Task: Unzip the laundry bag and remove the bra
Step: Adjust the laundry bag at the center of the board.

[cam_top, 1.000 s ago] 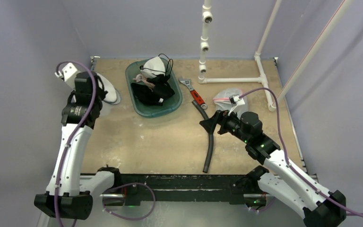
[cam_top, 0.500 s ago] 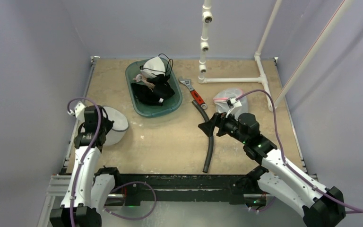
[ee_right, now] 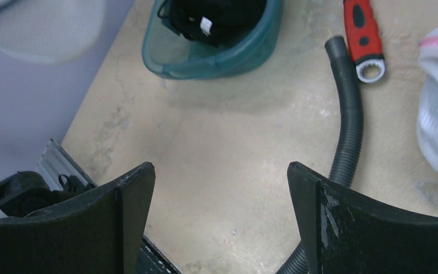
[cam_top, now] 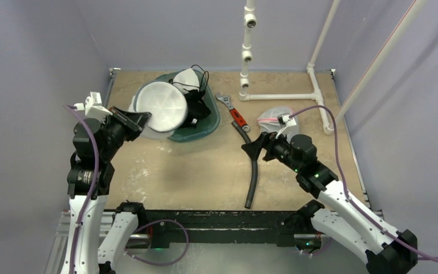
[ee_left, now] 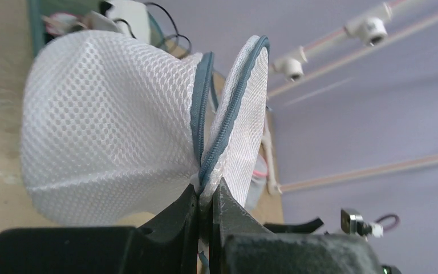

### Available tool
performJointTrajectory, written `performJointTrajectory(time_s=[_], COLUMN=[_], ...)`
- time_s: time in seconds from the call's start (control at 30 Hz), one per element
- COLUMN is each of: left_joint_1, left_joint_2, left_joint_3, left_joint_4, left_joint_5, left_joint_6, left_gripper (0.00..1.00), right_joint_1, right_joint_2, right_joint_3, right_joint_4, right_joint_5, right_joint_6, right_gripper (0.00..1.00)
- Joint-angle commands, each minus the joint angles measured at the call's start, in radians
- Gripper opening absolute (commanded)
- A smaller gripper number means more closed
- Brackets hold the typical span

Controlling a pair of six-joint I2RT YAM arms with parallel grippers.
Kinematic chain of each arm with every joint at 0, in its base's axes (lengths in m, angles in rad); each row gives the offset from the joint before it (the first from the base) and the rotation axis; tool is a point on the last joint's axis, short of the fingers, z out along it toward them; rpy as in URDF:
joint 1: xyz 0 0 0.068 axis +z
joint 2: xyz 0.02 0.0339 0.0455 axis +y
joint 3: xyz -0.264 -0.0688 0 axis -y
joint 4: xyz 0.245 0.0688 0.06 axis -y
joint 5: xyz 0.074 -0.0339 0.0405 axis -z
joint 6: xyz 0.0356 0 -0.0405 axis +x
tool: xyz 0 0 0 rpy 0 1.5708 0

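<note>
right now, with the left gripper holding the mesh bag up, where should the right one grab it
Probably the loose flap, on its grey zip edge far from the left gripper, coming from the right gripper's side: the zip gapes there and the flap stands off the mesh bag.

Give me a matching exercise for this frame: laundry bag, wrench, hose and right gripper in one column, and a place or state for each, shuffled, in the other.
Column one
1. laundry bag
2. wrench
3. hose
4. right gripper

Column two
A. open, holding nothing
B. black, lying curved on the table
C. red handle, lying flat just right of the teal tub
D. white mesh, pinched at its zipper edge by the shut left gripper and held up

Pairs: 1-D, 2-C, 3-B, 4-A
</note>
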Motion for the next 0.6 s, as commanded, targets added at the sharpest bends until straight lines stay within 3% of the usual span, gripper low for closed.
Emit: performJointTrajectory(time_s=[0.0,0.3,0.57], left_joint_1=[-0.034,-0.097,-0.162], left_joint_2=[-0.032,-0.077,-0.012], left_joint_3=[0.046,-0.039,-0.093], left_joint_4=[0.007,0.087,0.087], left_joint_5=[0.250,0.401,0.409], left_joint_6=[-0.054,-0.129,-0.033], left_gripper=[0.00,0.00,0.00], right_joint_1=[0.002,0.002,0.001], right_joint_2=[-0.067,-0.097,-0.117], right_joint_3=[0.123,0.226,0.250], right_joint_4=[-0.062,-0.138,-0.194], right_joint_5=[0.092,0.228,0.279], right_joint_6=[-0.013,-0.022,-0.049], right_gripper=[0.88,0.89,0.89])
